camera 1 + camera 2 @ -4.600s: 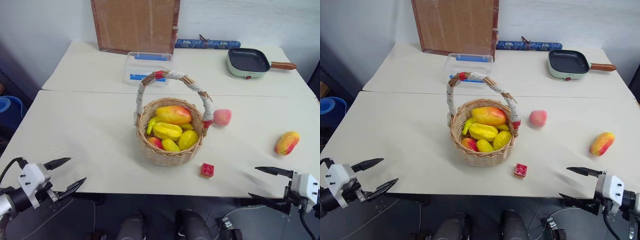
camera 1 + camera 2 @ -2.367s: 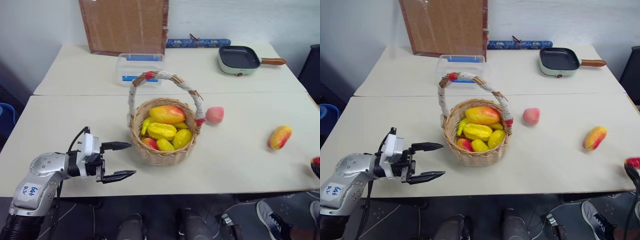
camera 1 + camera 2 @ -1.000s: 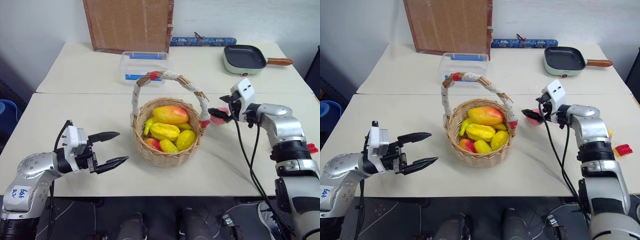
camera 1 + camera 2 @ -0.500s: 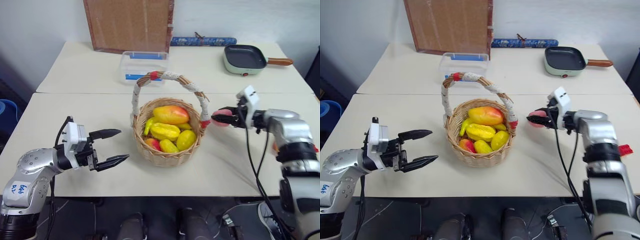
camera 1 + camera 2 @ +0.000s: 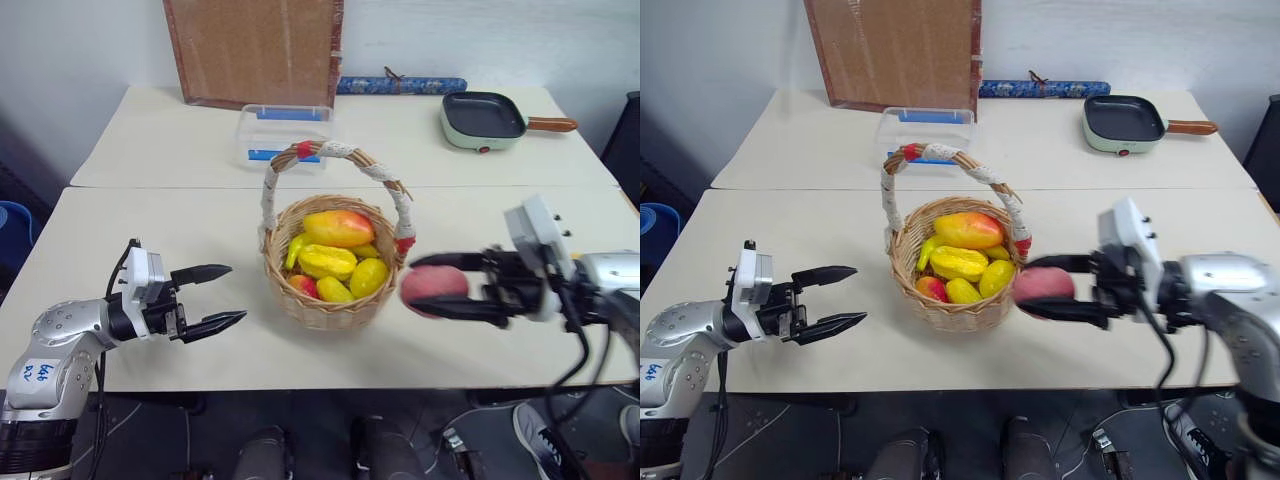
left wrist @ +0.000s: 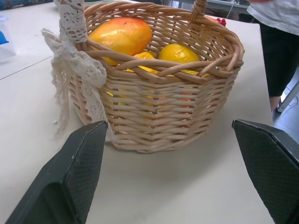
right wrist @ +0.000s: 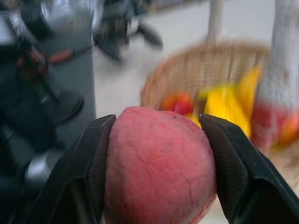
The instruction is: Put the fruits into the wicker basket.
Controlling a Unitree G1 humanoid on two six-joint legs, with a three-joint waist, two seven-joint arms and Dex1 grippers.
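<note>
Task partly done. The peach [image 5: 434, 288] is gripped between the fingers of the right gripper [image 5: 440, 290] and held just beside the wicker basket [image 5: 335, 262], off the table [image 5: 150, 240] and not yet over the rim. The basket is already filled with yellow and orange fruit. The mango is not seen, so it is judged still to be collected. The left gripper [image 5: 218, 296] is held open near the basket's other side, empty. A handwritten label on the left arm [image 5: 35, 372] can be partly read.
</note>
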